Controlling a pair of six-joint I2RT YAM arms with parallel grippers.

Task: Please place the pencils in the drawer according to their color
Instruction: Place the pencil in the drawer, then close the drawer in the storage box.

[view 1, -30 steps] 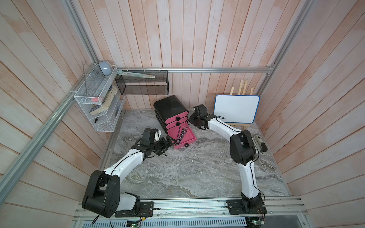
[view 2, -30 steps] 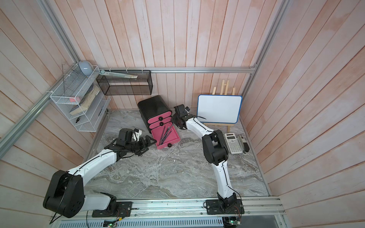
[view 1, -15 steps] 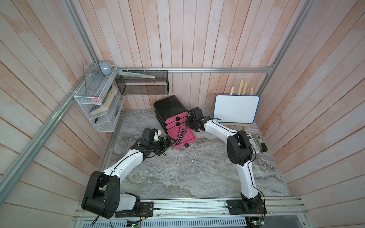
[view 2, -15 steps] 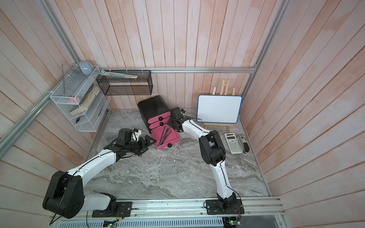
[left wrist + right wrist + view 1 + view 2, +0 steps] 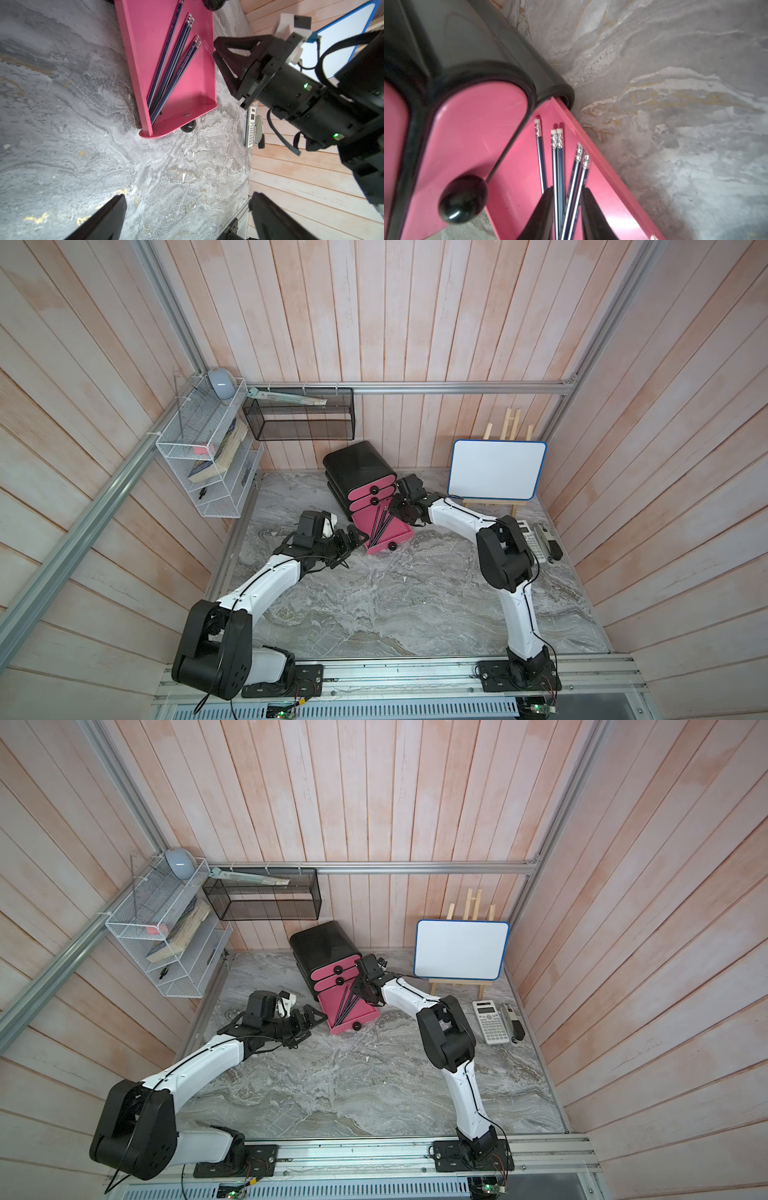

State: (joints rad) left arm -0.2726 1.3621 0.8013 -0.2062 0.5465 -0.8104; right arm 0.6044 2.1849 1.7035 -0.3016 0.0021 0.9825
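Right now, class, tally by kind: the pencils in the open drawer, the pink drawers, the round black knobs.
Pencils: 5
Pink drawers: 3
Black knobs: 3
Total: 11

The drawer [image 5: 199, 83] is glossy plastic, the pencils [image 5: 170, 67] lacquered, the table [image 5: 83, 145] stone-look.

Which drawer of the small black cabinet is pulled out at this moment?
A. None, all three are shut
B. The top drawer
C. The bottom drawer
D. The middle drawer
C: the bottom drawer sticks out of the cabinet with dark pencils lying in it, while the top drawer and the middle drawer are shut.
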